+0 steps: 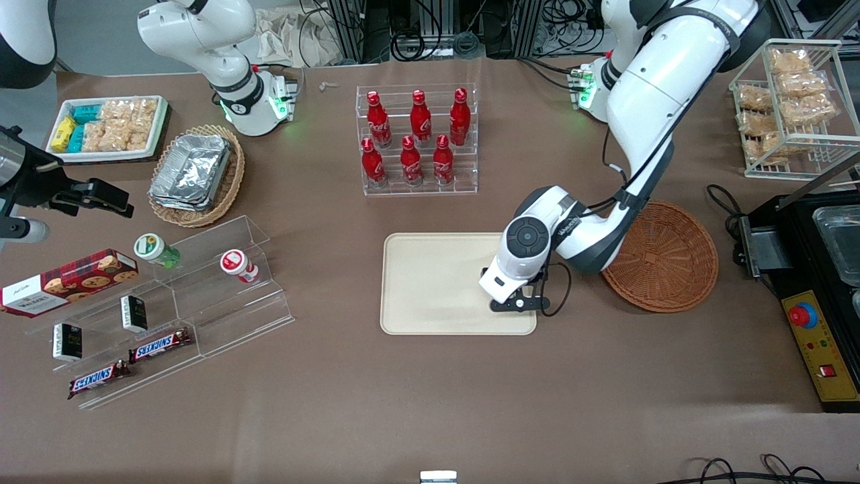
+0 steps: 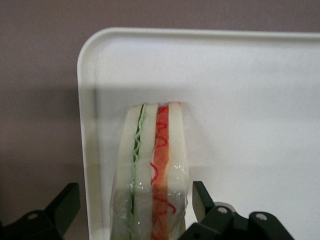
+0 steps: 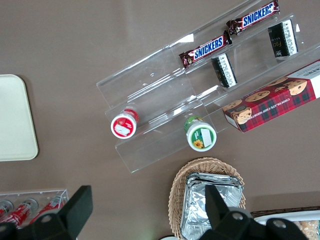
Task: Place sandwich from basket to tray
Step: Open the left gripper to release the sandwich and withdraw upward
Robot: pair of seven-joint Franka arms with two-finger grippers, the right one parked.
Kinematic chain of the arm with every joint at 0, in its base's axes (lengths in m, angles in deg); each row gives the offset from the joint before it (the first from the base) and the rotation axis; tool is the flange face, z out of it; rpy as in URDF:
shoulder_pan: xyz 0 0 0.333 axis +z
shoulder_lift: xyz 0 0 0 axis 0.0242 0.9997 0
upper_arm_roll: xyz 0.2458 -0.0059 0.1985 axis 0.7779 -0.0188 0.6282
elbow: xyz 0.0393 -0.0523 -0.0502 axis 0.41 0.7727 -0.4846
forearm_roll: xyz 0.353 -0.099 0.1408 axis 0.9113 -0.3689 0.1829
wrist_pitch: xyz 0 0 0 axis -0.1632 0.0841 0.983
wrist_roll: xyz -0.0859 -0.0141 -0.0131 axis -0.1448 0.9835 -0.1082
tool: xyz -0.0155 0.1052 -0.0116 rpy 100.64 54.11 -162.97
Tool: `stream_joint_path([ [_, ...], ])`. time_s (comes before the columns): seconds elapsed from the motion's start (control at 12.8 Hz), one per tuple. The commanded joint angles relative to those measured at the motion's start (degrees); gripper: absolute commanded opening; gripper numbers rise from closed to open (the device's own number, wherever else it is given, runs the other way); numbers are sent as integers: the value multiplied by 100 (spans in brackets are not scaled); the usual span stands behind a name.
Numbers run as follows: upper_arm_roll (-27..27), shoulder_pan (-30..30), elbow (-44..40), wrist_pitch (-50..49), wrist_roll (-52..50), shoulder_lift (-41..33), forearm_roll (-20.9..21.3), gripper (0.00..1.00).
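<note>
The sandwich (image 2: 150, 150), a clear-wrapped wedge with green and red filling lines, lies on the cream tray (image 2: 240, 100) close to its rim. My left gripper (image 2: 134, 192) is open and straddles the sandwich, with a dark finger (image 2: 200, 197) on each side and gaps between. In the front view the gripper (image 1: 514, 302) hangs low over the tray (image 1: 430, 282), at its corner nearest the camera toward the working arm's end, and hides the sandwich. The reddish-brown basket (image 1: 662, 259) beside the tray holds nothing that I can see.
A clear rack of red bottles (image 1: 418, 138) stands farther from the camera than the tray. Toward the parked arm's end are a clear stepped stand with snacks (image 1: 168, 302) and a tan basket of foil containers (image 1: 195, 171). A wire rack of bagged snacks (image 1: 793, 101) and a black box (image 1: 816, 269) stand at the working arm's end.
</note>
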Motion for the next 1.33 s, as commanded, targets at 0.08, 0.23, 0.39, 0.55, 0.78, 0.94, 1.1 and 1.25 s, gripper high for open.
stream_joint_path([
  [0.08, -14, 57, -194, -1198, 131, -717, 24, 100],
  [0.23, -214, 530, -212, -1474, 508, -1129, -299, 100],
  [0.39, -146, 646, -177, -1702, 939, -1691, -774, 100],
  [0.55, 239, 673, -151, -1949, 1395, -2175, -1091, 100],
  [0.78, 1100, 673, 15, -2475, 2738, -3002, -1829, 100],
  [0.94, 1488, 803, 479, -2512, 3503, -3599, -1953, 100],
  [1.1, 1699, 1137, 876, -2530, 4583, -4039, -2111, 100],
  [1.25, 2084, 1209, 1009, -2591, 5367, -4252, -2165, 100],
])
